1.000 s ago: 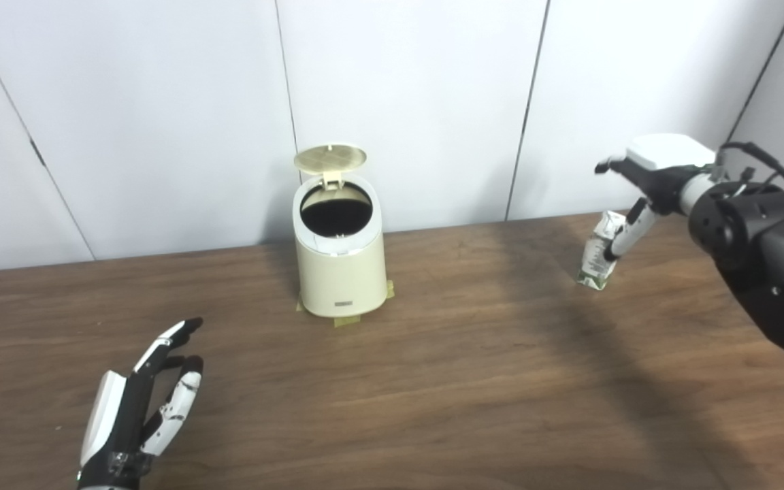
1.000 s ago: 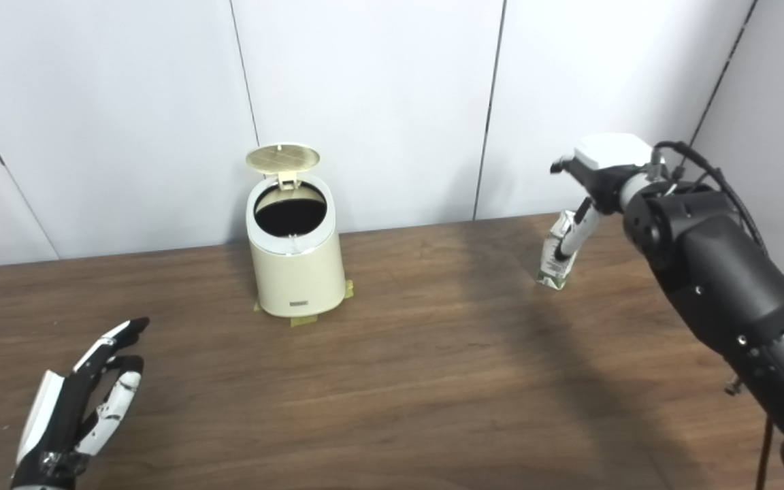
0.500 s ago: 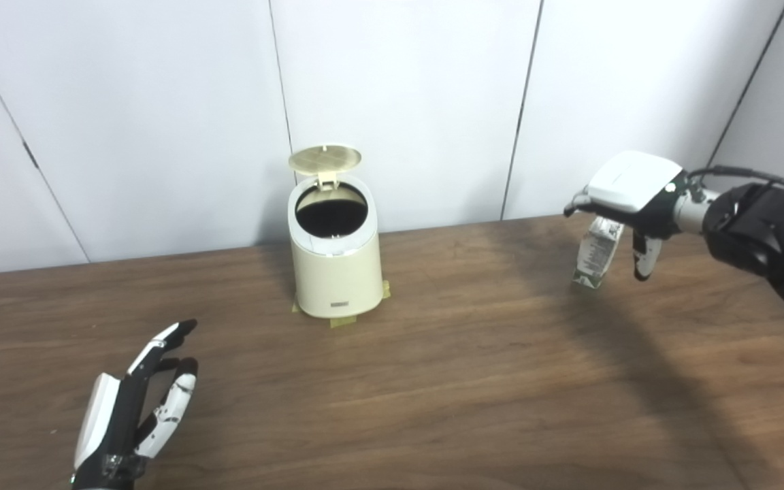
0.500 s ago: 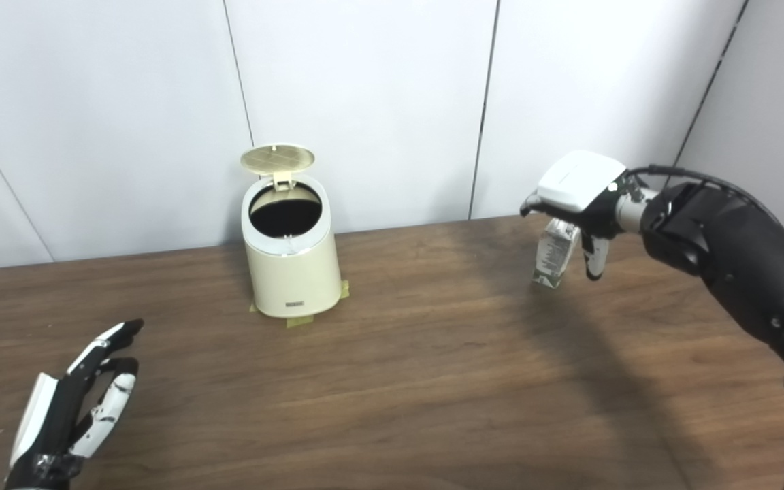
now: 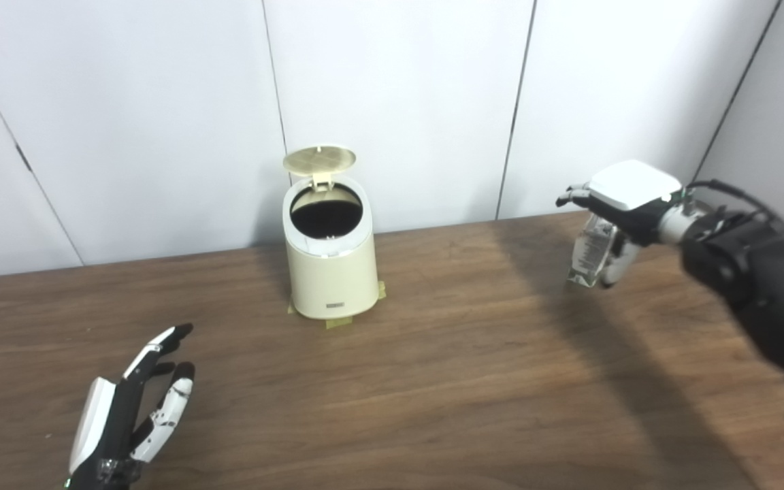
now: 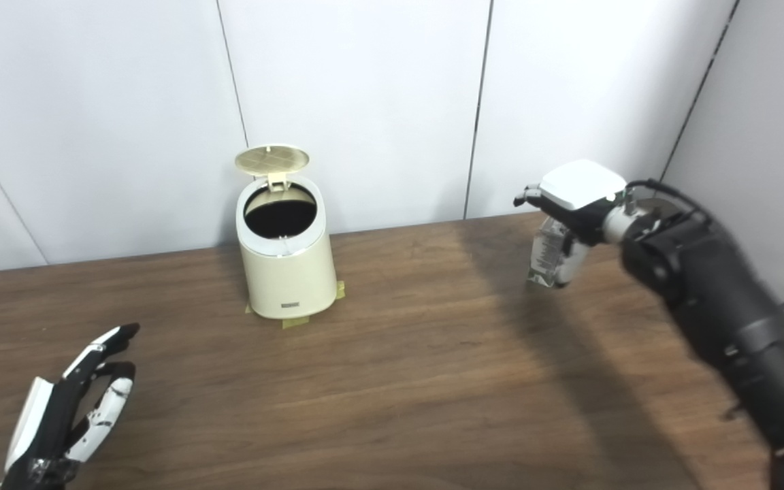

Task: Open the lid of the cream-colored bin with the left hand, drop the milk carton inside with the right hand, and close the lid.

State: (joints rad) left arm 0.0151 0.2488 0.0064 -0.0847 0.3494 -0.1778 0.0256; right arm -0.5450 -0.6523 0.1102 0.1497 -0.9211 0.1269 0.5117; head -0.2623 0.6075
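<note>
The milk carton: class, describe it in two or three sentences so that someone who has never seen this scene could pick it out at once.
Start at the brown wooden table and go to its far right, near the white wall panels. There the right hand wraps the milk carton. It is a small white box with green print, unlike the larger round cream-colored bin with its raised lid.

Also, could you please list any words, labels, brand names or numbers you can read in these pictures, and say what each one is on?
No text here can be read.
Small plate low on the front of the cream-colored bin: dark marks, too small to read.
Print on the side of the milk carton, held in the right hand: blurred, unreadable.
Open lid: a grid pattern only, no lettering.
</note>
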